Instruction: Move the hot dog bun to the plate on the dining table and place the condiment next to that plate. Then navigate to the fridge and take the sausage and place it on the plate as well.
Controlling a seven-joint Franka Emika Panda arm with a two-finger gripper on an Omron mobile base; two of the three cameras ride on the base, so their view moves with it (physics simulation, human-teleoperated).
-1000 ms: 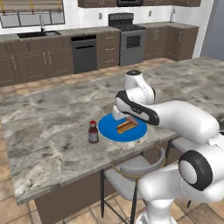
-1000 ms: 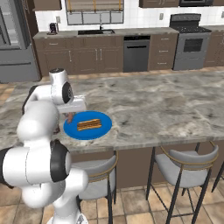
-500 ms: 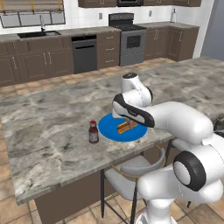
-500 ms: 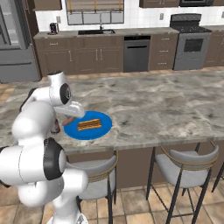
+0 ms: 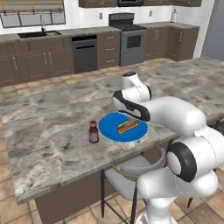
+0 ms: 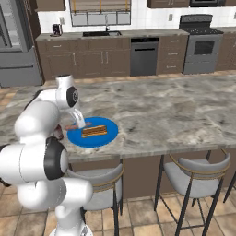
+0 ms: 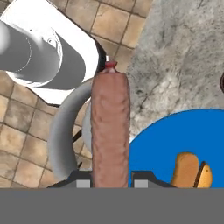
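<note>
The gripper point(image 7: 111, 183) is clenching the sausage point(image 7: 110, 131) between its two dark fingertips point(image 7: 83, 183) — the sausage is sticking straight out from them, hanging over the near edge of the dining table point(image 5: 52, 113) just beside the plate point(image 5: 111, 129). The hot dog bun point(image 5: 127, 126) is lying on the plate. The condiment point(image 5: 93, 131) is standing upright on the marble just beside the plate's rim — near that same front edge, above a stool point(image 6: 193, 173).

Dark cabinets point(image 5: 39, 65), steel range point(image 5: 132, 41), window point(image 6: 100, 18), tiled floor point(image 6: 152, 216)
</note>
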